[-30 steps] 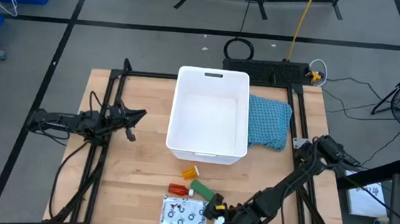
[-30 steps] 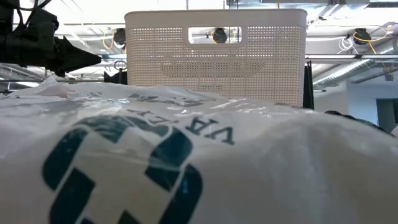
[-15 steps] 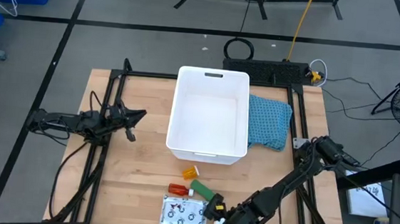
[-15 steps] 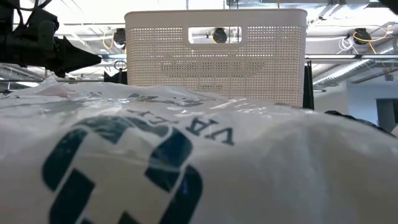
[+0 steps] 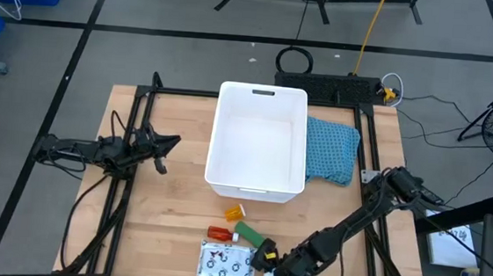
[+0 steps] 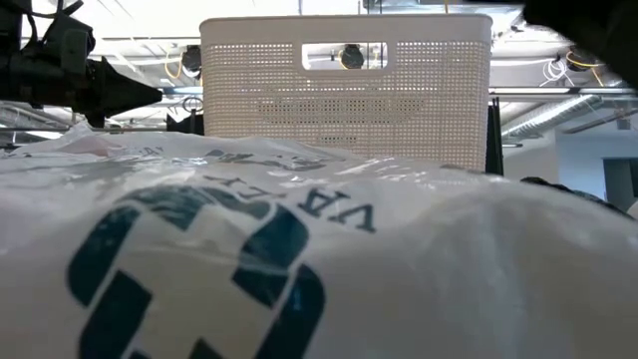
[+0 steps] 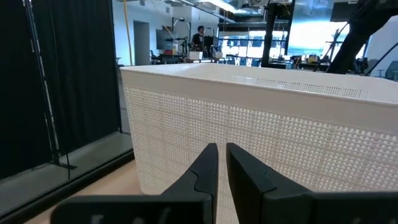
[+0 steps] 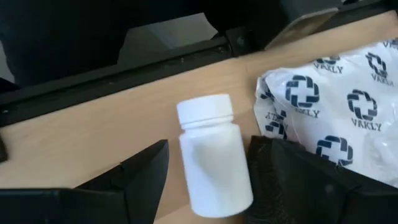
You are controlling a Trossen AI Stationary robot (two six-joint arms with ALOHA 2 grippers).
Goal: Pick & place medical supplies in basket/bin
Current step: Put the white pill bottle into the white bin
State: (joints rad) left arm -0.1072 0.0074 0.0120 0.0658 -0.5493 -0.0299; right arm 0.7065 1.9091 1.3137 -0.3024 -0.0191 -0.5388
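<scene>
The white tub (image 5: 260, 139) stands mid-table, and its perforated wall (image 7: 267, 124) fills the left wrist view. Near the table's near edge lie an orange vial (image 5: 235, 212), a red tube (image 5: 218, 233), a green bar (image 5: 252, 235) and the white dark-printed packet (image 5: 226, 261). My right gripper (image 5: 275, 271) is low beside them. It is open (image 8: 209, 148), with a small white bottle (image 8: 214, 158) lying on its side between the fingers. My left gripper (image 5: 166, 145) hovers left of the tub, shut (image 7: 222, 163). My right gripper has one finger (image 8: 140, 174) on each side of the white bottle's body (image 8: 217, 180), which lies on the table beside the packet's edge (image 8: 273, 118). I cannot tell whether either finger touches it.
A blue-green mesh cloth (image 5: 330, 151) lies against the tub's right side. The packet (image 6: 249, 249) fills the low view's foreground, with the tub (image 6: 344, 90) behind it. Black frame rails (image 5: 129, 173) run along both table sides. Bare wood shows between tub and supplies.
My right arm has shifted a little: a dark part of it now shows in the top right corner of the low view, where none showed before. The supplies and the tub have stayed put.
</scene>
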